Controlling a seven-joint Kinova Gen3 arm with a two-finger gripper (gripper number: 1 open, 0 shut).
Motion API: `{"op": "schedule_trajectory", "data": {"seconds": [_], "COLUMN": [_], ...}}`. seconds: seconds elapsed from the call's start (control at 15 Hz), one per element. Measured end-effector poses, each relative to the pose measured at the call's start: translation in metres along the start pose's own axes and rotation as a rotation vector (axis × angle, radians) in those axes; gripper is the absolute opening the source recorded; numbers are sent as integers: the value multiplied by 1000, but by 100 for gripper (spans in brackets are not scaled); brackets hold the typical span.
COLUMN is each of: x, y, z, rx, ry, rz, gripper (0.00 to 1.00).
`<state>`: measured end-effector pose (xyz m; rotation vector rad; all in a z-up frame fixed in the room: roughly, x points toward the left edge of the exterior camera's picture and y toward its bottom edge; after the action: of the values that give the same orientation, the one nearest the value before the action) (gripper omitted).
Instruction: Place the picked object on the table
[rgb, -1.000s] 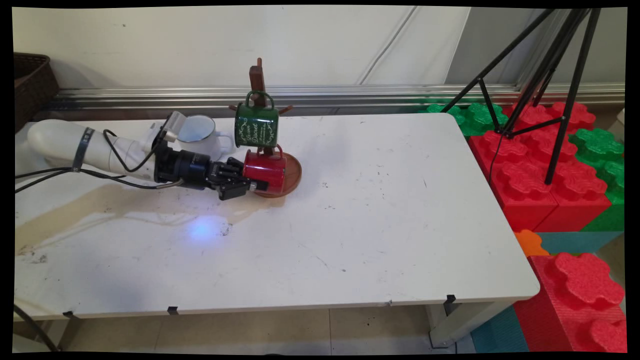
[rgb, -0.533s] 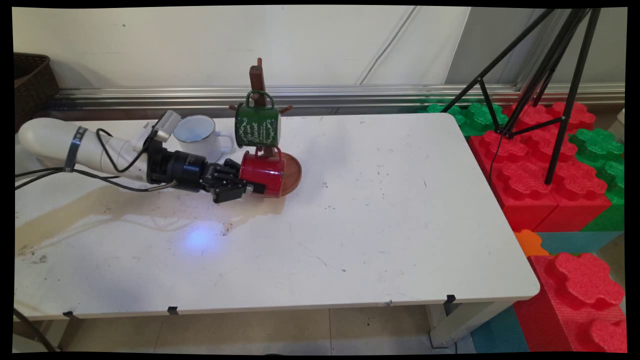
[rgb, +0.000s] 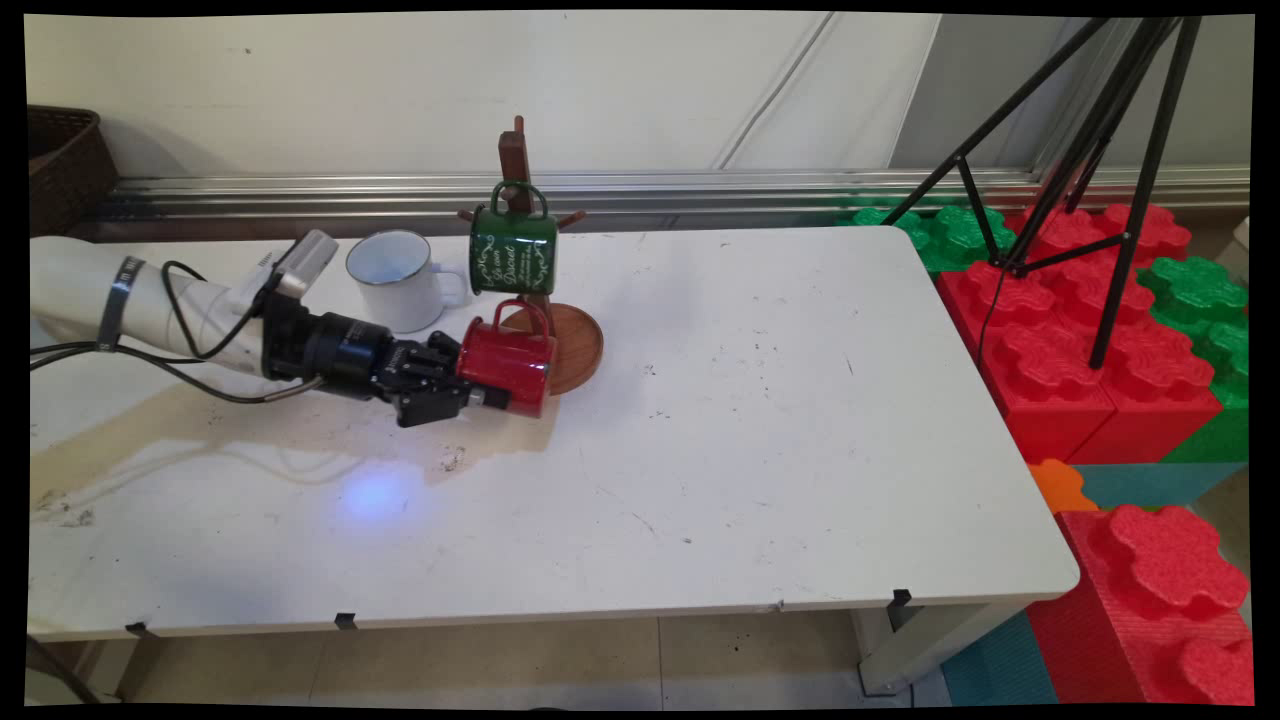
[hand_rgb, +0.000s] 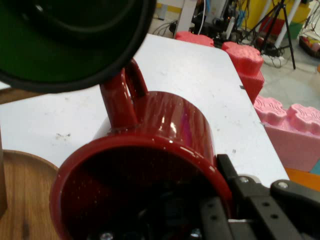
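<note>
looks like a robotics lab or test room, scuffed, stained white table (rgb: 700, 450), black tripod (rgb: 1090, 150) standing on big red and green foam blocks (rgb: 1100, 330), cables trailing off the arm (rgb: 150, 300)

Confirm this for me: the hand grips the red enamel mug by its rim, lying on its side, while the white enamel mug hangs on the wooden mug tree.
One detail is wrong. The green enamel mug hangs on the wooden mug tree; the white enamel mug stands on the white table beside it, as the main view shows. The hand does grip the red enamel mug by its rim, lying on its side.
</note>
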<state>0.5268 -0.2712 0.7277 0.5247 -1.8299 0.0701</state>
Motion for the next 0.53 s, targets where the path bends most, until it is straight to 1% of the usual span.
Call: {"op": "schedule_trajectory", "data": {"seconds": [0.2,0.53], "x": [-1,0], "y": [4,11], "z": [-9,-34], "rx": [-2,-3], "ry": [-16,-54], "rz": [17,62], "gripper": [0,0]}}
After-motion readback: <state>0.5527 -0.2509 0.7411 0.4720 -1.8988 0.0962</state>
